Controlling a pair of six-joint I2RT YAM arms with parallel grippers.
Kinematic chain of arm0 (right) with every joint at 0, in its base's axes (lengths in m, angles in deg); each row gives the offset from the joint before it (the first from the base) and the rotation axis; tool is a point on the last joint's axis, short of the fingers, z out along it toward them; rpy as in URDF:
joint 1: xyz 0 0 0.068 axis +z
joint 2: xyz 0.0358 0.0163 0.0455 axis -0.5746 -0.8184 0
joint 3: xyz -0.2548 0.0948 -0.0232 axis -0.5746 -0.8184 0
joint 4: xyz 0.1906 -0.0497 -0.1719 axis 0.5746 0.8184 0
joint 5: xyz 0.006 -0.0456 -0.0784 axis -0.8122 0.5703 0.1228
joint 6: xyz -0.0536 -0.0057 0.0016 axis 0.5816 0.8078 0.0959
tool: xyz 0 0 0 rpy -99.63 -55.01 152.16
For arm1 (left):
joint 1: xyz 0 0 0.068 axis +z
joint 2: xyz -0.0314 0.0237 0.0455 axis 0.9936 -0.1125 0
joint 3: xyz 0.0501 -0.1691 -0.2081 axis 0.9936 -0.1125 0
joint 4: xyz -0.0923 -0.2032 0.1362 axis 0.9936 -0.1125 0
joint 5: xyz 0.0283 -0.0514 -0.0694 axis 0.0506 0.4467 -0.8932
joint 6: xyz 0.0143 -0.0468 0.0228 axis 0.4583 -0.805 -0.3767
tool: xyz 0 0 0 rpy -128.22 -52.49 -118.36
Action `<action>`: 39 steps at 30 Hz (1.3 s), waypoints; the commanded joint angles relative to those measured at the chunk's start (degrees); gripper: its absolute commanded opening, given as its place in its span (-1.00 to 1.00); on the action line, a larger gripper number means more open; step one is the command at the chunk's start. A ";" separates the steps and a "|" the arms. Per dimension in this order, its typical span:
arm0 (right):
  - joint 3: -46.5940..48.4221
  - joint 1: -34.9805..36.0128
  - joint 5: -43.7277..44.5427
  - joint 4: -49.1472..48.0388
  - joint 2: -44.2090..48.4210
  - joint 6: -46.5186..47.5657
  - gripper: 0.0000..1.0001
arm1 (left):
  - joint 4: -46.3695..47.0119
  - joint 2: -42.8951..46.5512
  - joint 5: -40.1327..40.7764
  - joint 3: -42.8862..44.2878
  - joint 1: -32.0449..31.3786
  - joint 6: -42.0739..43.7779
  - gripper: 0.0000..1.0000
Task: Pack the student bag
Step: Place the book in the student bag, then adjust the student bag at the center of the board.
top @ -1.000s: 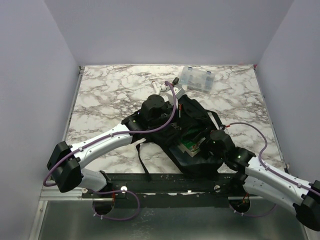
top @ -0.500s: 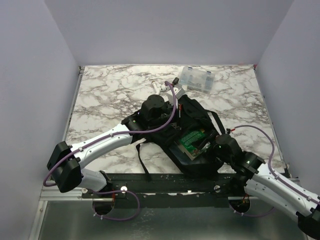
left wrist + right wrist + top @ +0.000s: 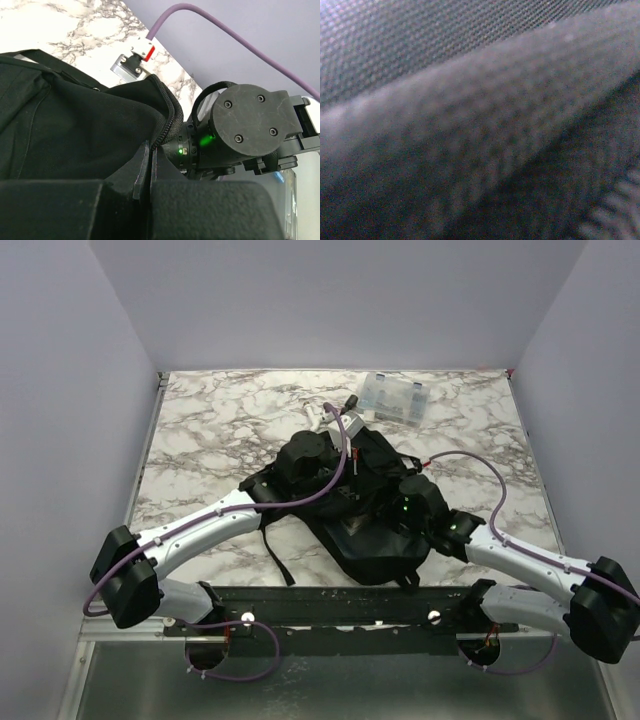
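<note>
To your left, the marble counter [image 3: 200, 440] lies open to the wall edge. Your left end effector [image 3: 150, 175] is clamped on the zip rim of the student bag [image 3: 375, 540], which lies mid-counter near the front edge. A clear compartment box [image 3: 397, 398] sits by the far edge, its markings too small to read. Your right end effector [image 3: 398, 510] is over the bag; whether apart or together, you cannot tell.

Even light; student bag [image 3: 480, 120] blurred close-up

right arm [image 3: 520, 558]: swung into student bag [image 3: 372, 542] | green board: now hidden
</note>
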 commanded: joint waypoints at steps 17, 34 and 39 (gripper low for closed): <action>-1.40 -0.27 4.26 28.64 25.63 8.10 0.75 | 1.87 2.37 -0.58 -3.92 1.62 0.87 -1.00; 26.79 -0.36 33.82 45.23 16.39 21.27 0.77 | 3.53 -2.05 -9.80 -11.73 -0.41 -4.10 -0.99; 33.89 -5.83 26.10 42.04 -2.00 33.54 0.76 | 4.37 -3.80 -10.94 -10.68 -3.53 -5.28 -0.43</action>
